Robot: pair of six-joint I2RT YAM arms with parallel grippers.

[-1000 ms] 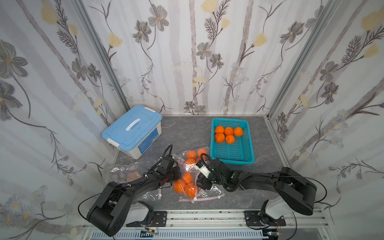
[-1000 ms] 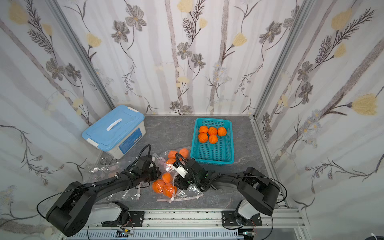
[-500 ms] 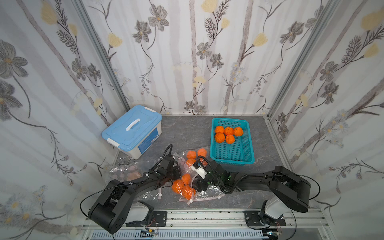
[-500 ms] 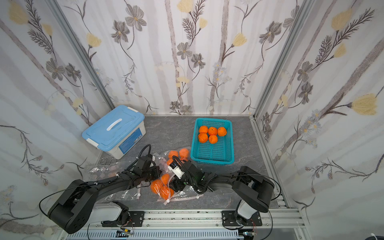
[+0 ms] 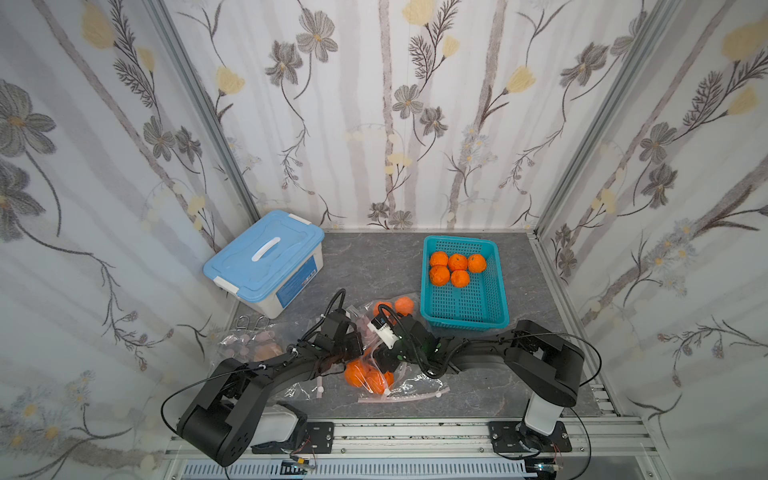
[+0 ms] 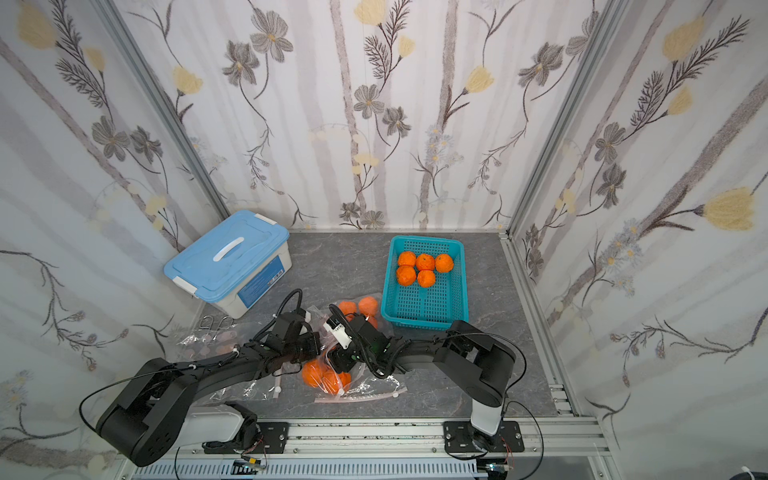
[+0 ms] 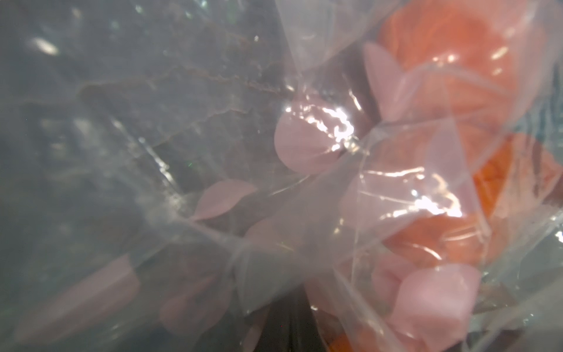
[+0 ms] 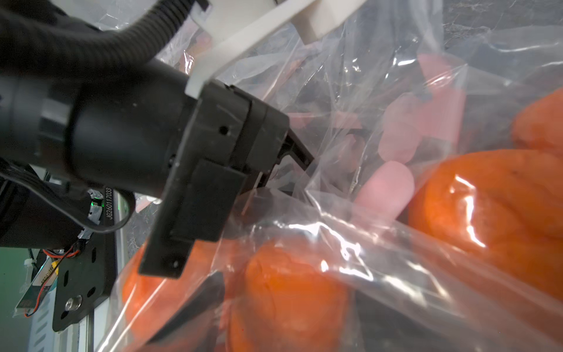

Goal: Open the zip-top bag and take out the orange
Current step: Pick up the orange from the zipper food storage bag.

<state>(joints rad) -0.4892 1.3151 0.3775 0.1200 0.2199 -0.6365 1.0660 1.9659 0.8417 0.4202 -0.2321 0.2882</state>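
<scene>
- The zip-top bag (image 5: pixel 409 384) lies on the bench (image 5: pixel 374 257) right between the 2 pincers. At least 3 oranges (image 5: pixel 358 373) are bunched inside it, directly under their tips.
- The left pincer (image 8: pixel 300 163) is pinched tight on a fold of the bag's film and holds it up off the fruit.
- The right pincer (image 5: pixel 381 362) is nosed down at the same bag. In its wrist view the dark fingers (image 8: pixel 195 301) stand at creased film, with no orange between them.
- Through the creased film I cannot tell whether they are inside the mouth or outside the plastic.
- To my eye the opening is done or nearly so, and the taking out is not: all the fruit I see here sits under film.
- Beyond the right pincer a teal basket (image 5: pixel 465 309) holds 5 oranges (image 5: pixel 457 270).
- A second bag (image 5: pixel 365 311) with fruit sits just behind both pincers, and another crumpled bag (image 5: pixel 249 347) lies beside the left arm.
- What is left: close on 1 orange and draw it clear of the film.
</scene>
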